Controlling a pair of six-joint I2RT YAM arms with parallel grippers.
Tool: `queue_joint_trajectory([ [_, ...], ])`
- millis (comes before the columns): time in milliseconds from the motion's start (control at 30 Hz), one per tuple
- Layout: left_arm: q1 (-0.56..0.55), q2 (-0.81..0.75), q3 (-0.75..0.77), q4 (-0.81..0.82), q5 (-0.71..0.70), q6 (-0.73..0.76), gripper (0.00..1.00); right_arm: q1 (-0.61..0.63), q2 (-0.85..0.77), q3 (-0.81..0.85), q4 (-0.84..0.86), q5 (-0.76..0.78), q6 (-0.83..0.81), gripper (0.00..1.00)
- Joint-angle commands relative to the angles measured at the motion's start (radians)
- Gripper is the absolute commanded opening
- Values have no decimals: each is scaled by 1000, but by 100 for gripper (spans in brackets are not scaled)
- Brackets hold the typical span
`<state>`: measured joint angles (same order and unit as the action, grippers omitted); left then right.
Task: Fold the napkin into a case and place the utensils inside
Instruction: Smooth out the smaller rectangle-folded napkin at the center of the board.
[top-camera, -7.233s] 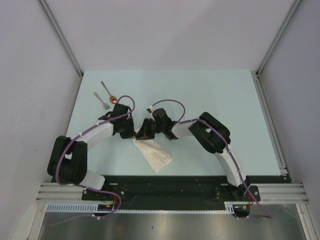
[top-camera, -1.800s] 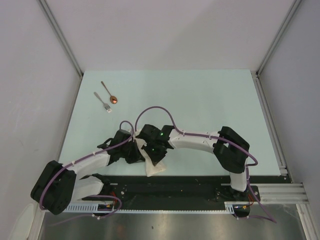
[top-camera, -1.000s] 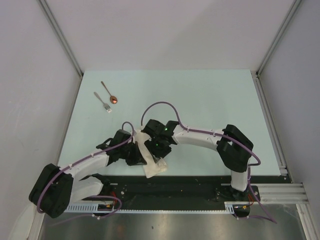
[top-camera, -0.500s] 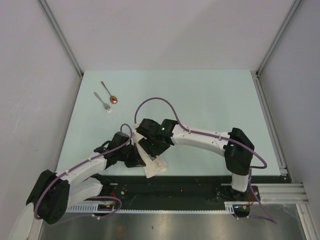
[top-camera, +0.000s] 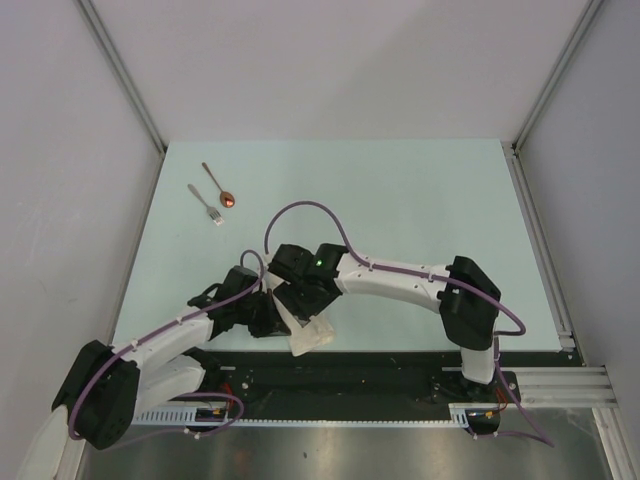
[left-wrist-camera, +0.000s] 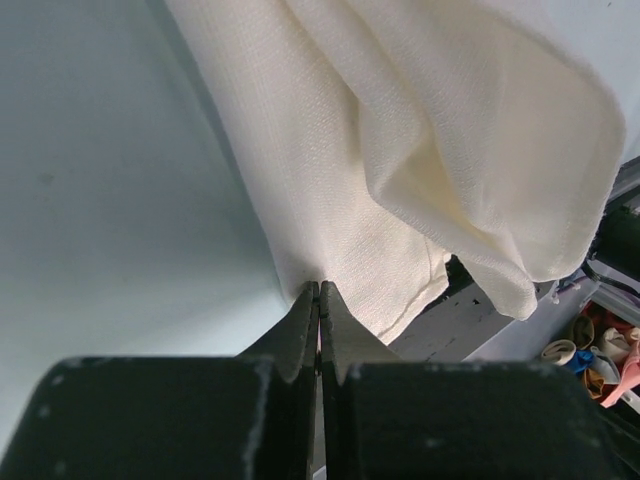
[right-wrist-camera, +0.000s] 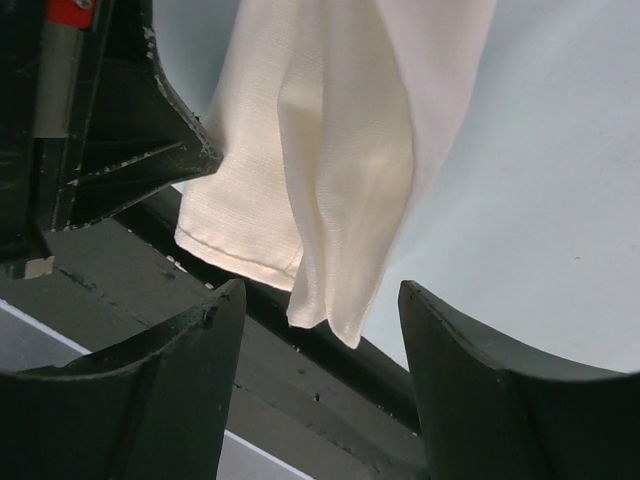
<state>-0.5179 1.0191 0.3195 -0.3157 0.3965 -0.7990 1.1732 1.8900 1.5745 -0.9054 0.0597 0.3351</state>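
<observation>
The cream-white napkin (top-camera: 313, 333) lies folded into a narrow strip at the table's near edge, one corner hanging over the black rail. In the left wrist view my left gripper (left-wrist-camera: 318, 290) is shut, its tips pinching the napkin (left-wrist-camera: 400, 150) at its side edge. My right gripper (right-wrist-camera: 320, 288) is open just above the napkin (right-wrist-camera: 330, 150), whose loose end lies between the spread fingers (right-wrist-camera: 200, 340) untouched. From above, the left gripper (top-camera: 272, 314) and right gripper (top-camera: 300, 302) meet over the cloth. The silver fork (top-camera: 207, 205) and the copper-bowled spoon (top-camera: 219, 186) lie far left, apart from both arms.
The pale green table (top-camera: 420, 200) ends at a black mounting rail (top-camera: 390, 365) right under the napkin's corner. Grey walls close in the left, right and back sides. The left gripper's black body (right-wrist-camera: 100, 130) sits close beside the right fingers.
My right gripper has opened and let go of the napkin, shifting slightly right. The left gripper has stayed shut at the cloth's edge; the napkin has barely moved.
</observation>
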Motion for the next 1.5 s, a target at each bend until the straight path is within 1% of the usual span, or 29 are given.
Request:
queue_joint_trajectory([
  [0,-5,6,-7,29,11,-17,1,3,23,-14,11,6,-18,67],
  [200,-7,4,-5,26,8,-17,1,19,49,-13,11,12,-22,64],
  [400,-7,-4,-17,30,8,-29,0,36,84,7,-4,26,-24,54],
  [433,-7,-5,-25,38,7,-37,0,40,87,12,-7,29,-24,51],
  [600,-7,1,-46,69,16,-55,0,60,133,45,-32,58,-24,46],
  [667,-7,3,-48,69,10,-55,0,69,141,56,-46,89,-18,42],
  [700,-5,4,-49,70,8,-55,0,72,142,62,-49,97,-15,39],
  [733,-7,3,-54,70,7,-60,0,75,144,68,-52,107,-10,34],
  [800,-7,1,-60,81,11,-63,0,78,150,81,-59,118,-4,27],
  [833,-7,3,-65,86,13,-68,0,77,153,90,-62,118,1,18],
  [900,-7,6,-68,95,11,-69,0,77,153,99,-61,108,10,5],
  [967,-7,12,-74,105,10,-72,0,77,146,111,-59,83,21,0],
  [1233,-8,33,-94,142,11,-85,0,51,115,76,46,-112,77,0],
  [1467,-8,15,-96,122,4,-82,0,36,123,-5,178,-208,157,0],
])
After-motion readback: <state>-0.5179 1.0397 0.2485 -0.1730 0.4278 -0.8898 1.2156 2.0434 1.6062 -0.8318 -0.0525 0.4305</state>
